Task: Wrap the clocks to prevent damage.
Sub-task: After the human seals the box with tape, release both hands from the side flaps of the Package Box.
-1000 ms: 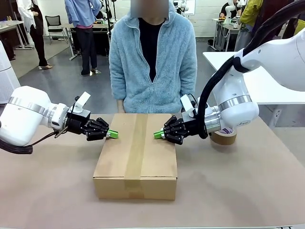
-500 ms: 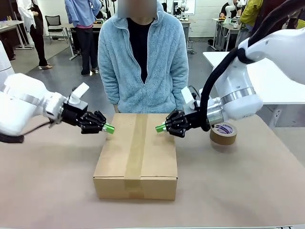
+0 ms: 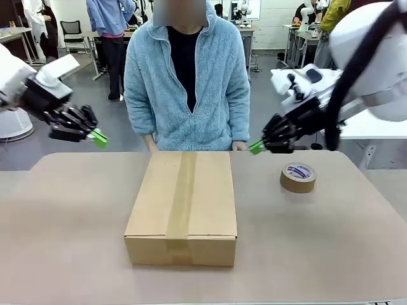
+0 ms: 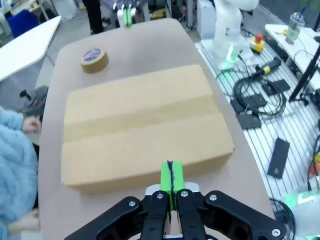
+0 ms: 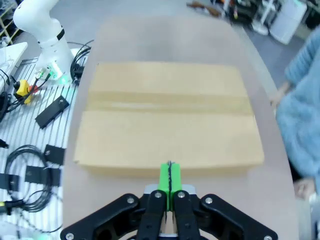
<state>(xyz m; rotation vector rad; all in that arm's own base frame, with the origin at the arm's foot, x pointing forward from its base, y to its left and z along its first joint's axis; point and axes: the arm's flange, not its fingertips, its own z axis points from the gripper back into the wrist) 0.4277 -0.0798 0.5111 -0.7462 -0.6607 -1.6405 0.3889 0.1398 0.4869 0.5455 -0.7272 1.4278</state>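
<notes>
Two grippers raised off table, both empty w/ green pads pressed together. Left gripper (image 3: 98, 138) up at left, angled down-right; right gripper (image 3: 256, 147) up at right, angled down-left, tip near person's hand (image 3: 239, 146). Carton (image 3: 182, 206) sits centre table (image 3: 331, 241), taped flaps closed; clocks can't be seen. Tape roll (image 3: 297, 178) right of carton, label print too small to read.

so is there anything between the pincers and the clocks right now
No clocks are visible. A closed cardboard carton, taped along its top seam, sits between the two arms; whatever is inside is hidden. Both the left pincer and right pincer are shut, raised off to either side.
</notes>
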